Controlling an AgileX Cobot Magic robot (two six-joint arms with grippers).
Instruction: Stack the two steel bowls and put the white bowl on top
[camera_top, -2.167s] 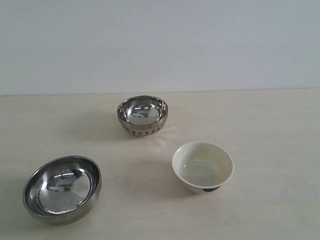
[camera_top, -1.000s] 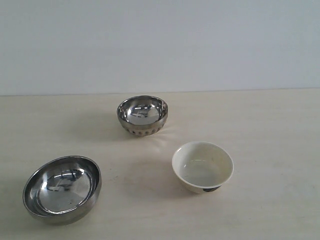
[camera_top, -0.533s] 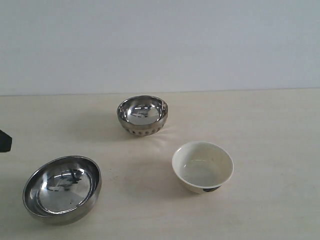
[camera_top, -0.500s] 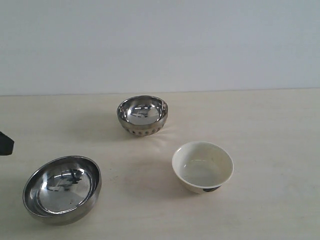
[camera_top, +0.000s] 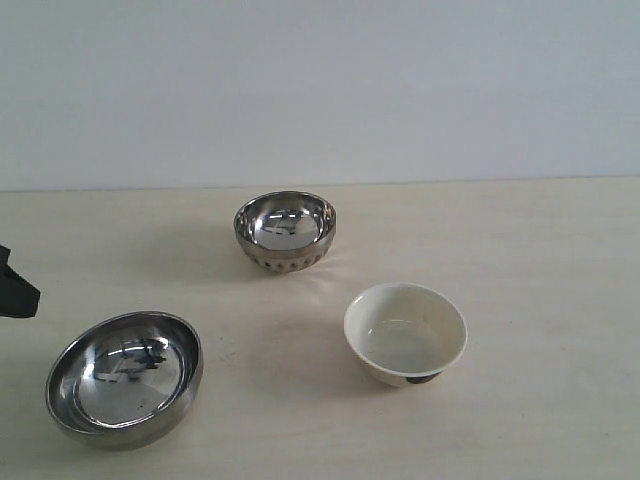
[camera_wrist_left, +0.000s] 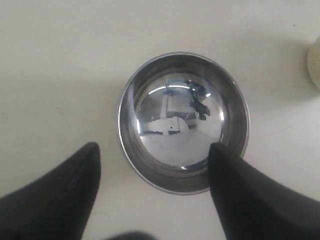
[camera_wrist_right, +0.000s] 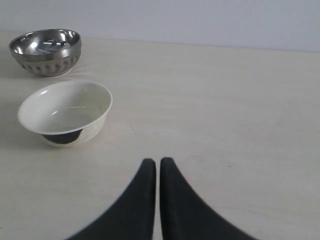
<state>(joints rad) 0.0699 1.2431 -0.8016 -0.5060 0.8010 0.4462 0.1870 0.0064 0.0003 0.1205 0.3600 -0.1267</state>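
On the pale tabletop (camera_top: 540, 260) you have 3 bowls, all open side up and all apart from each other; nothing is stacked yet.

- The wide plain steel bowl (camera_top: 125, 378) sits at the near left of the exterior view.
- The smaller steel bowl (camera_top: 285, 230), with a dotted band near its base, sits farther back, near the middle.
- The white bowl (camera_top: 405, 333) sits right of centre, between the other 2 in depth. It has a dark mark (camera_wrist_right: 62, 137) low on its wall.

Your left gripper (camera_wrist_left: 155, 150) looks down at a slant into the wide plain steel bowl. Its jaws are spread wide and hold nothing. 1 finger (camera_wrist_left: 60, 200) lies over bare table just outside the rim, and the other overlaps the rim on the opposite side. You cannot tell from this view whether either one touches the metal. In the exterior view only a dark tip of this gripper shows, at the left edge, above and to the left of the wide bowl.

Your right gripper (camera_wrist_right: 157, 162) has its jaws pressed together with nothing between them, over bare table. The white bowl is near it but clear of it. The smaller steel bowl stands beyond the white one, well apart from the gripper.
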